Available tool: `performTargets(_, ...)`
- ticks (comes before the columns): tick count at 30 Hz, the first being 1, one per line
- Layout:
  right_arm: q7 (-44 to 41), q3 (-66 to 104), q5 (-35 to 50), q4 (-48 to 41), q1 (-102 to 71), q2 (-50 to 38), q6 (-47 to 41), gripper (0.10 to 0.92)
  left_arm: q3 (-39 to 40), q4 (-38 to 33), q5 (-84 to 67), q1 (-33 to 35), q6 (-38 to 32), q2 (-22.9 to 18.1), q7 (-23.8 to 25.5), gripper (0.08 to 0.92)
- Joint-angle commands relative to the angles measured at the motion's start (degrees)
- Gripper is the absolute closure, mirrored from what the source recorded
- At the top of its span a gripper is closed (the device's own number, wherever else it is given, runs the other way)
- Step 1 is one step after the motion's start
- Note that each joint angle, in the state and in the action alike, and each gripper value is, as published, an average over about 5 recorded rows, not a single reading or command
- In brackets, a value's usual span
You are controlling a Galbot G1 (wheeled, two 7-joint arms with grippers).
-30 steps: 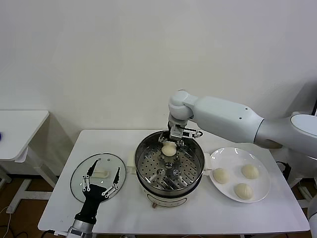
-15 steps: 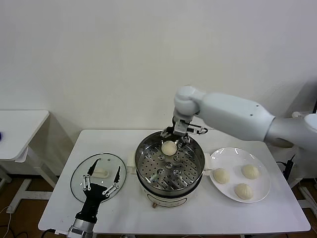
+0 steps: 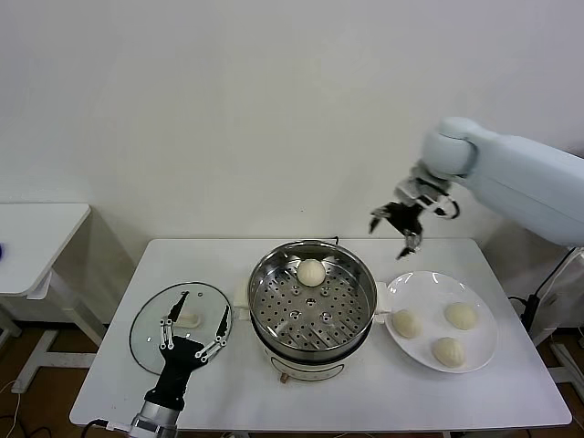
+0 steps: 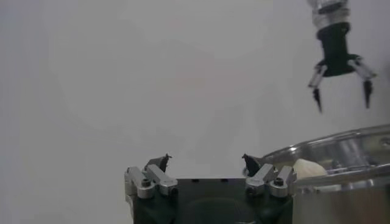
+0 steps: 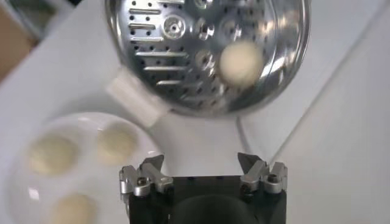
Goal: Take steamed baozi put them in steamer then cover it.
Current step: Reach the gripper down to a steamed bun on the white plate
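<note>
Right gripper [image 3: 402, 231] hung empty, fingers apart, above the table between steamer [image 3: 274, 277] and white plate [image 3: 484, 351]; one baozi [image 3: 311, 272] lay in the steamer, three on the plate; left gripper [image 3: 194, 330], spread wide, hovered over the glass cover [image 3: 146, 319].

The white worktop [image 3: 511, 388] carries the cover [image 3: 151, 324] on its left, the steamer [image 3: 313, 306] in the middle, and a white plate [image 3: 433, 290] on the right.
</note>
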Motion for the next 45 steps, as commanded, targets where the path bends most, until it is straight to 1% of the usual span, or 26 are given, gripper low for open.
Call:
performTargets(1, 3.96, -7.92, 8.02, 0.11, -1.20, -9.27, -7.27, 0.203, 0.34, -0.06, 0.05, -0.05, 0.12, 0.03, -0.05, 0.177)
performTargets(7, 9.32, -6.76, 7.22, 0.11, -9.78, -8.87, -8.19, 0.203, 0.62, 0.19, 0.13, -0.20, 0.24, -0.21, -0.27, 0.177)
performTargets(19, 13.40, 0.88, 3.21, -2.94, -20.39, -5.01, -10.14, 0.203, 0.40, 0.44, 0.21, -0.21, 0.25, -0.58, -0.40, 0.177)
performTargets(32, 15.38, 3.71, 2.67, -5.77, -23.85, -2.02, -9.91, 0.203, 0.01, 0.95, 0.29, -0.21, 0.11, -0.71, -0.41, 0.177)
performTargets(42, 16.87, 4.13, 2.93, -6.32, -24.70, -1.18, -10.03, 0.203, -0.26, 1.15, 0.28, -0.29, 0.09, -0.67, -0.44, 0.177)
performTargets(45, 17.10, 4.20, 2.96, -6.32, -24.75, -1.13, -10.03, 0.220, -0.25, 1.20, 0.29, -0.31, 0.06, -0.72, -0.45, 0.177)
